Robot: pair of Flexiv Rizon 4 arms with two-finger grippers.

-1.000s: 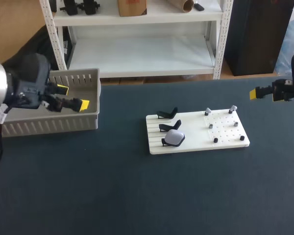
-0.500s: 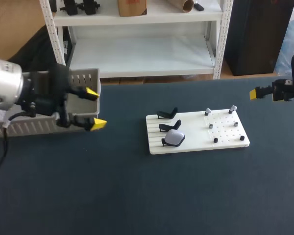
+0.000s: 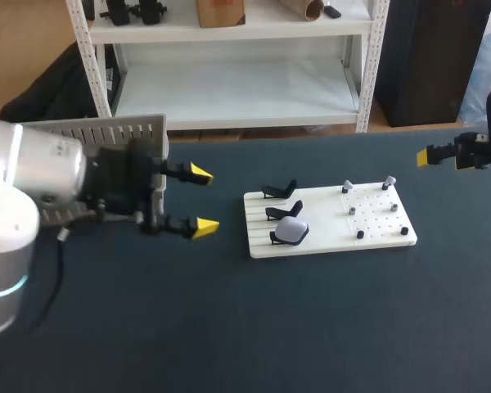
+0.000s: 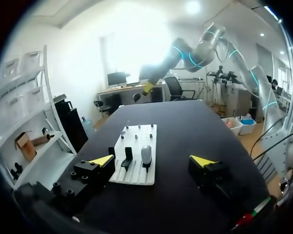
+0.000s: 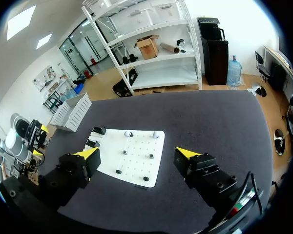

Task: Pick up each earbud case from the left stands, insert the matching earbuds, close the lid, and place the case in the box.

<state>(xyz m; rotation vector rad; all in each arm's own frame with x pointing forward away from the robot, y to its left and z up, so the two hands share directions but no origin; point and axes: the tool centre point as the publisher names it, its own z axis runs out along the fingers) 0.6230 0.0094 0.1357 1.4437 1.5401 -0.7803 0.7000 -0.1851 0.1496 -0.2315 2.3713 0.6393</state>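
**Left hand open, case dead ahead**

The left hand (image 3: pixel 203 201) hangs over the dark tabletop (image 3: pixel 245 327) between the box (image 3: pixel 106 131) and the white board (image 3: pixel 376 237), fingers spread wide, nothing in them. The earbud case (image 3: pixel 291 230) sits on the nearest of three black stands (image 3: pixel 280 191) at the board's left side, apart from the hand. From the left wrist it lies straight ahead of the open fingertips. The right hand (image 5: pixel 136 153) hangs out by the tabletop's right edge, well clear of the board, also wide open and empty.
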